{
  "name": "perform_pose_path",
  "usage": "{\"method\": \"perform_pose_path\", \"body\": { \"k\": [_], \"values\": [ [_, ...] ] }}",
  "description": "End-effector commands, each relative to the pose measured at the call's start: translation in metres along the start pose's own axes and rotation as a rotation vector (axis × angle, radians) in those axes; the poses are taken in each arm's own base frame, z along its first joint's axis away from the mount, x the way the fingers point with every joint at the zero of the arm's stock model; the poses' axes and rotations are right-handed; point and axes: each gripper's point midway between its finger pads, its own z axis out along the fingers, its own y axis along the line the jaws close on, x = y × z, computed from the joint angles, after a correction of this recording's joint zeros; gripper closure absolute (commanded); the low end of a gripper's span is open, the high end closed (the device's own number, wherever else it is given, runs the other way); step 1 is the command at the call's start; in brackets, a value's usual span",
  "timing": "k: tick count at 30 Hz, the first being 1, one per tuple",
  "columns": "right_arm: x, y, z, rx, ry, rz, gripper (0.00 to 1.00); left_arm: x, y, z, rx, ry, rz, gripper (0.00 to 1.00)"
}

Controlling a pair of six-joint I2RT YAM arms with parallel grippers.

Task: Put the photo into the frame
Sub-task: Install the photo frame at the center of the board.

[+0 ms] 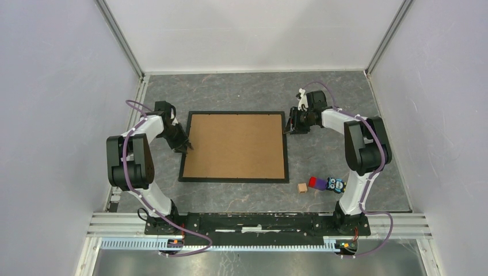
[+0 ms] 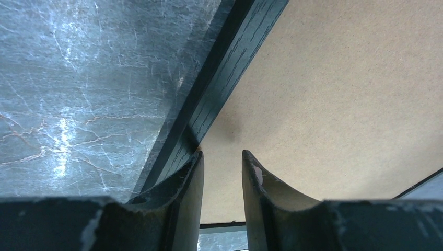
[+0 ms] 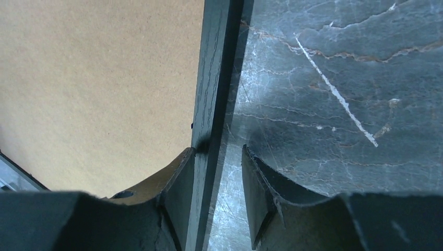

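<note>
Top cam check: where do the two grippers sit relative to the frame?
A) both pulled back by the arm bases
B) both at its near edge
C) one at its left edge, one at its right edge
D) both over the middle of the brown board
C: the left gripper is at the left rail of the frame, and the right gripper is at the right rail near the far corner. Each wrist view shows that rail at the fingertips.

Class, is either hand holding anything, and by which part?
Nothing looks gripped. The right hand straddles the right rail of the thin black rectangular picture frame, jaws apart; the left hand hangs open at its left rail.
</note>
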Motion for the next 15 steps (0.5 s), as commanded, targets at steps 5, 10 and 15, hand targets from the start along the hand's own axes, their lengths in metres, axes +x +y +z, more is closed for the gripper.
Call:
{"method": "perform_pose_path", "body": {
  "k": [5, 10, 15],
  "values": [
    [-0.0150, -0.0049, 0.0085, 0.012, -0.020, 0.016, 0.57, -0.0021, -0.0080, -0.0006, 0.038, -0.007, 0.020, 0.62],
    [-0.0163, -0.0078, 0.0113, 0.013, -0.017, 0.024, 0.57, -0.0019, -0.0091, -0.0007, 0.044, -0.005, 0.020, 0.62],
    [-0.0150, -0.0097, 0.0130, 0.016, -0.011, 0.027, 0.58, -0.0018, -0.0101, -0.0001, 0.049, -0.003, 0.021, 0.63]
  ]
}}
